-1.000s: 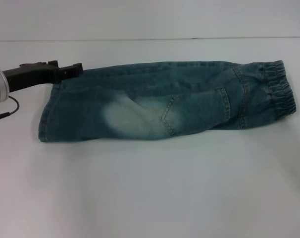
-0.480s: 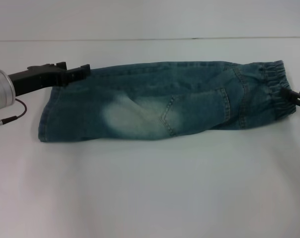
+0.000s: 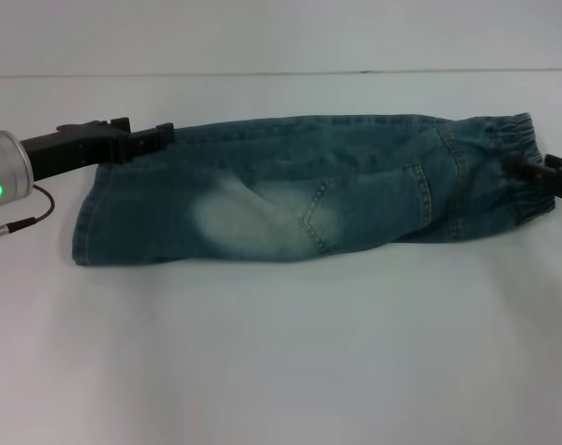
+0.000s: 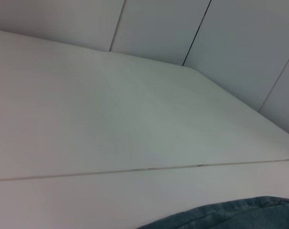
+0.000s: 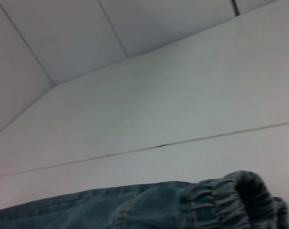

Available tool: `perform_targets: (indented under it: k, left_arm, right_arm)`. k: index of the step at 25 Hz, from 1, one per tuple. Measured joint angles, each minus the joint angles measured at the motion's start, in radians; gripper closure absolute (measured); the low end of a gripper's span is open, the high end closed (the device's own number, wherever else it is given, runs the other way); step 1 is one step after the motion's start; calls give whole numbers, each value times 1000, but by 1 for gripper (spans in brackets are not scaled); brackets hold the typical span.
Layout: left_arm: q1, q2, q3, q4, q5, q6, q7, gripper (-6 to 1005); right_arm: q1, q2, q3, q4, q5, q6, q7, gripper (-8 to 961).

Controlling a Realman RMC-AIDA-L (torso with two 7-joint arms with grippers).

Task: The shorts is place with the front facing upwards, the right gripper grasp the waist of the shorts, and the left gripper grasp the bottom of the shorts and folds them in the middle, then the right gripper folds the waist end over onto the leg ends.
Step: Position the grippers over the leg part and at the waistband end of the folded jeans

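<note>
A white table [image 3: 281, 352] fills the head view around the jeans, matte and plain. A thin dark seam [image 3: 262, 73] crosses it from 9 o'clock to 3 o'clock high in that view, with a small dark nick toward 1 o'clock. Past the seam the surface continues pale. In the left wrist view the same seam [image 4: 135, 169] shows, and beyond it pale wall panels [image 4: 154, 28] split by dark joints. The right wrist view shows similar wall panels [image 5: 63, 33], possibly the same wall.
</note>
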Motion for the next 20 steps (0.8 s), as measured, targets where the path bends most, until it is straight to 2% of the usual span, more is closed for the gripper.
perform_targets:
  k: [7, 11, 13, 17, 19, 20]
  left_arm:
    - [-8, -2, 0, 0, 0, -3, 7, 189]
    - [-6, -4, 1, -16, -54, 0, 47, 190]
    - [0, -6, 1, -48, -132, 1, 121, 191]
    - [21, -11, 8, -181, -392, 9, 395, 192]
    - [24, -11, 13, -274, -526, 29, 557, 193]
    - [23, -11, 14, -316, -574, 39, 628, 227]
  right_arm:
    - [21, 5, -98, -8, 0, 52, 50, 113]
    - [15, -5, -97, -17, 1, 5, 51, 126]
    - [12, -8, -93, -24, 4, -17, 50, 132]
    - [2, -8, -90, -56, 6, -72, 55, 145]
    - [-11, -5, -83, -88, 16, -123, 56, 241]
    - [-17, -2, -78, -108, 19, -148, 58, 288]
